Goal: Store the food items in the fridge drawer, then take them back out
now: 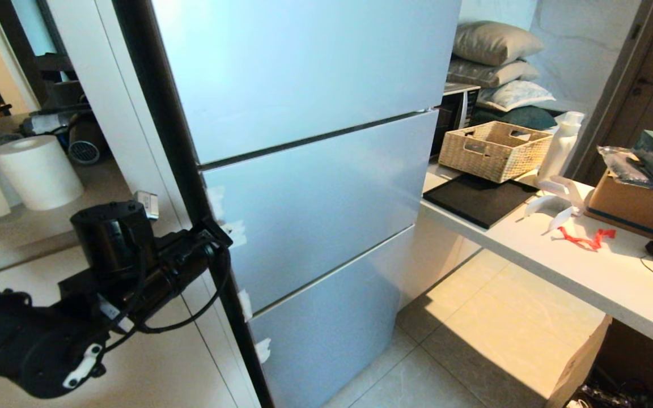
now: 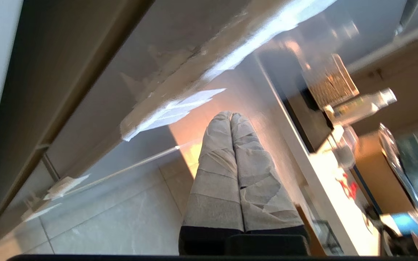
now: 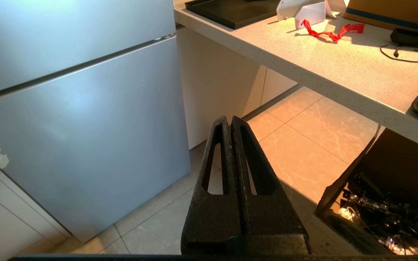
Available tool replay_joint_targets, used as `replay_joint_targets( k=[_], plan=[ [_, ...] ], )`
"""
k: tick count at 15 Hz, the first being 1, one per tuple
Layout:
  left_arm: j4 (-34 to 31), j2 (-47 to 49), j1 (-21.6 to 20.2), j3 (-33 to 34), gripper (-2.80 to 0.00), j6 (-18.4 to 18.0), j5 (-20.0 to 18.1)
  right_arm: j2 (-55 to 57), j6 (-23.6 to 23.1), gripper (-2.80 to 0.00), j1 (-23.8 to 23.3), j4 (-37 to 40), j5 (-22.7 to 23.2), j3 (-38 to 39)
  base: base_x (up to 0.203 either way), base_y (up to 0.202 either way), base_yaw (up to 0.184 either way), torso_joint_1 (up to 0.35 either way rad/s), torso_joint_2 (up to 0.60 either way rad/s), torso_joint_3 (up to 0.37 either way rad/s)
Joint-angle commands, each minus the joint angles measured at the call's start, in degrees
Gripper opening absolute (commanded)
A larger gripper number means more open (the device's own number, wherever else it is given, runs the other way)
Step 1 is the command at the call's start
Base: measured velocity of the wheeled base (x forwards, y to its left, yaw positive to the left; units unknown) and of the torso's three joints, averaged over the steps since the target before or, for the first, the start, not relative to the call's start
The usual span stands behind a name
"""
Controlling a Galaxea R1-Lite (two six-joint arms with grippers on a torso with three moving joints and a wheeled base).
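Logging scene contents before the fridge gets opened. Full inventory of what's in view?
fridge: one, pale silver-blue, three closed fronts, centre
paper roll: one, white, surface left of fridge
pillows: several, grey and white, stacked behind the counter
basket: one, tan wicker, on counter
mat: one, black, counter edge
red ribbon: one, on counter
cardboard box: one, brown, counter right
left gripper: fingers shut, grey-wrapped, by fridge's left edge
right gripper: fingers shut, black, above floor
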State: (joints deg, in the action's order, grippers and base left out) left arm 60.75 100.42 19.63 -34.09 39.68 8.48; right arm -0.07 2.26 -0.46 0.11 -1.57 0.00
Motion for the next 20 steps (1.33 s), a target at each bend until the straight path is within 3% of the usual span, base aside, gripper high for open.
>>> replay_joint_targets(
  k=[1, 7, 11, 13, 15, 20],
  plan=[
    [0.47, -3.66, -0.17, 0.73, -2.80, 0.03, 2.65, 0.07, 0.03, -2.80, 0.02, -0.02, -0.01, 0.00, 0.000, 0.000, 0.000, 0.000, 0.00, 0.000],
    [0.01, -4.40, -7.81, -3.85, -2.80, -0.65, 3.35, 0.07, 0.03, -2.80, 0.02, -0.02, -0.01, 0.00, 0.000, 0.000, 0.000, 0.000, 0.00, 0.000],
    [0.72, 3.31, -8.87, -7.05, -2.80, -0.22, 3.33, 0.07, 0.03, -2.80, 0.02, -0.02, -0.01, 0.00, 0.000, 0.000, 0.000, 0.000, 0.00, 0.000],
    [4.31, 7.50, -9.09, -8.51, -2.80, -0.06, 3.12, 0.07, 0.03, -2.80, 0.02, -0.02, -0.01, 0.00, 0.000, 0.000, 0.000, 0.000, 0.00, 0.000],
    [7.39, 9.38, -9.04, -9.67, -2.80, -0.15, 2.87, 0.07, 0.12, -2.80, 0.02, -0.02, -0.01, 0.00, 0.000, 0.000, 0.000, 0.000, 0.00, 0.000],
    [7.63, 10.52, -6.96, -10.18, -2.80, -0.13, 2.86, 0.07, 0.12, -2.80, 0.02, -0.02, -0.01, 0.00, 0.000, 0.000, 0.000, 0.000, 0.00, 0.000]
  ],
)
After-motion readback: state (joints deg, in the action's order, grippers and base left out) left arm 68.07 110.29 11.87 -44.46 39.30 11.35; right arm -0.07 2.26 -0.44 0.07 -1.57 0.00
